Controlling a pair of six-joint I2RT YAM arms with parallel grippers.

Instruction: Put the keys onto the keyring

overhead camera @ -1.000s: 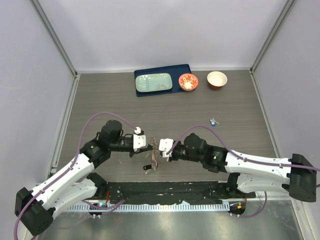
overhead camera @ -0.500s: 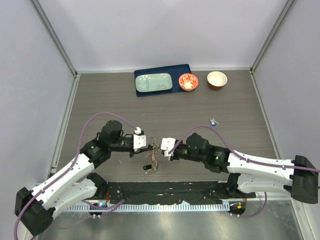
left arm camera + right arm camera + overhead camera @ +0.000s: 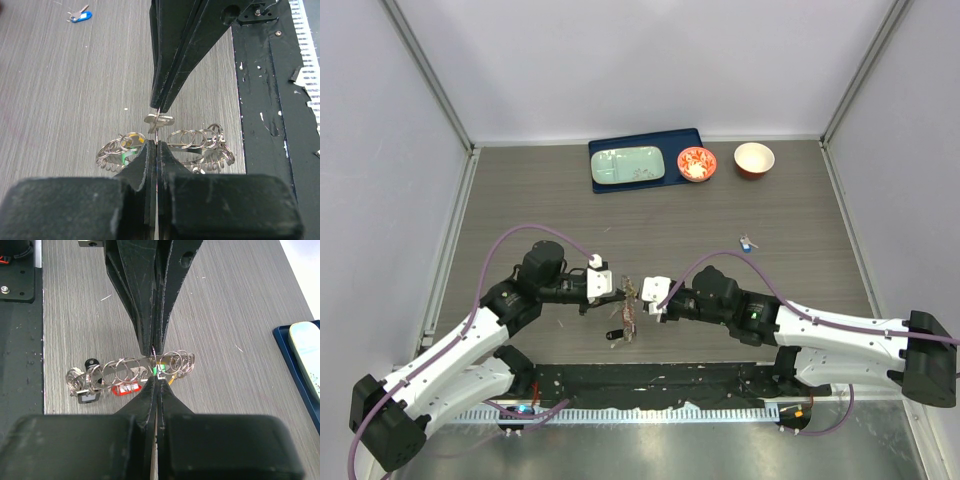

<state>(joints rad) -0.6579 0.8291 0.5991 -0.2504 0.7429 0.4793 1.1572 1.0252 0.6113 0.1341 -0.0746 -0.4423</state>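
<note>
My left gripper (image 3: 623, 289) and right gripper (image 3: 642, 295) meet tip to tip above the table's near middle, both shut. Between them hangs the keyring (image 3: 627, 320), a metal band (image 3: 131, 364) strung with several small wire rings (image 3: 189, 138). Keys with red (image 3: 125, 389), black (image 3: 88, 396) and green (image 3: 160, 371) tags dangle from it. A thin wire ring with a silver key (image 3: 160, 120) runs from my left gripper's (image 3: 156, 143) tips into the opposite tips. In the right wrist view my right gripper (image 3: 156, 380) pinches at the band's edge. A blue key (image 3: 748, 242) lies apart at the right.
A blue tray (image 3: 694, 136) holding a pale green plate (image 3: 628, 165) stands at the back. Beside it are a red-and-white bowl (image 3: 697, 164) and another bowl (image 3: 754, 159). A black mat (image 3: 650, 382) lines the near edge.
The right arm has barely moved and the hanging keys hang much as before. Both grippers stay shut, tip to tip.
</note>
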